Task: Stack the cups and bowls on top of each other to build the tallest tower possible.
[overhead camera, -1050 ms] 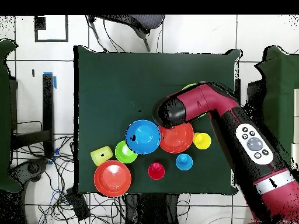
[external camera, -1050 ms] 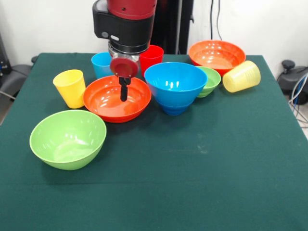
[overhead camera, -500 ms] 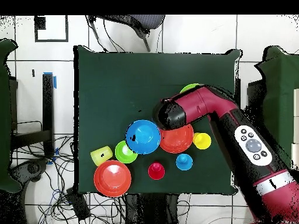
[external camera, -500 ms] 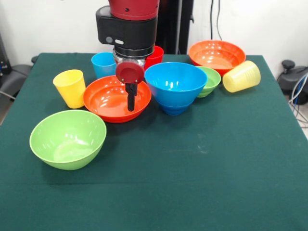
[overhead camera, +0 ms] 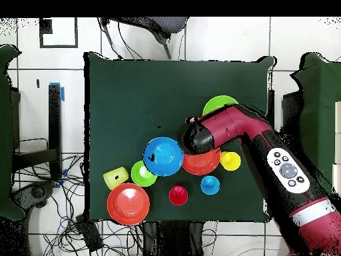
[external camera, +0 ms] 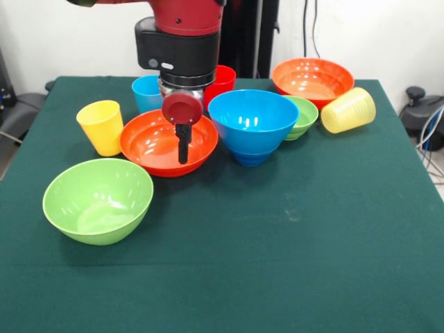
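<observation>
The gripper (external camera: 182, 149) hangs left of centre in the front view, over the cloth just in front of the orange bowl (external camera: 152, 142). Whether its fingers are apart or together I cannot tell. The blue bowl (external camera: 253, 121) stands just right, rims nearly touching.
</observation>
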Action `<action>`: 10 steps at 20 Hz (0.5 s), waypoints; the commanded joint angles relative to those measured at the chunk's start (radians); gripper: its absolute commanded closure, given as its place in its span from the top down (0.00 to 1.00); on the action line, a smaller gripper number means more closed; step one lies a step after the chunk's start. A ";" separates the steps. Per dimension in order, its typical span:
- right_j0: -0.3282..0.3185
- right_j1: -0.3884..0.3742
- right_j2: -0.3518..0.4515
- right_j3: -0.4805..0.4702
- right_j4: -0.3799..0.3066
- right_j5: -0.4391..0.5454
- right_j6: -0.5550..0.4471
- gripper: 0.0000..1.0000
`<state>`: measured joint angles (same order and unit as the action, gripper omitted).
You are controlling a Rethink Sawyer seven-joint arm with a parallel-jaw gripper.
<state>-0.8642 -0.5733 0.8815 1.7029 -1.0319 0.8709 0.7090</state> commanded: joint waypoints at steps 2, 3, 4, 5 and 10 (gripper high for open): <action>0.036 0.010 -0.107 0.083 -0.113 -0.042 -0.097 1.00; 0.035 0.011 -0.109 0.087 -0.115 -0.043 -0.100 1.00; 0.035 0.012 -0.115 0.090 -0.125 -0.046 -0.103 1.00; 0.035 0.014 -0.117 0.093 -0.125 -0.048 -0.103 1.00; 0.043 0.027 -0.125 0.094 -0.132 -0.062 -0.072 1.00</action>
<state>-0.8636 -0.5734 0.8324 1.7410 -1.0805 0.8699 0.7090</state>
